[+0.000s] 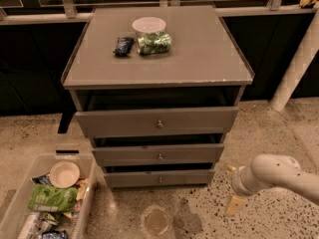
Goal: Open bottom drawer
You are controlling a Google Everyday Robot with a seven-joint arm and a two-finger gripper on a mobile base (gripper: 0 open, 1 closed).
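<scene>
Closest in, at 8 o'clock of the scene, a clear plastic bin sat on the speckled stone floor, holding a round pale bowl and a green crinkled bag among other wrappers. At 6 o'clock a round dull stain marked the floor. My pincer hung low at 4 o'clock on the end of my white rounded arm, its two tan fingers spread apart with nothing between them, just off the cabinet's lower corner and not touching it. The bottom drawer, a grey flat-fronted wooden one with a small round metal knob, lay at 9 o'clock from my pincer, lowest in the grey cabinet, a dark gap above its front. Above it came the middle grey drawer front, then the tallest top grey drawer front, which stood out furthest. On the flat grey cabinet top, toward 11 o'clock, a shiny green packet stood just beside a small dark packet. Farther off at 2 o'clock leaned a white round post.
</scene>
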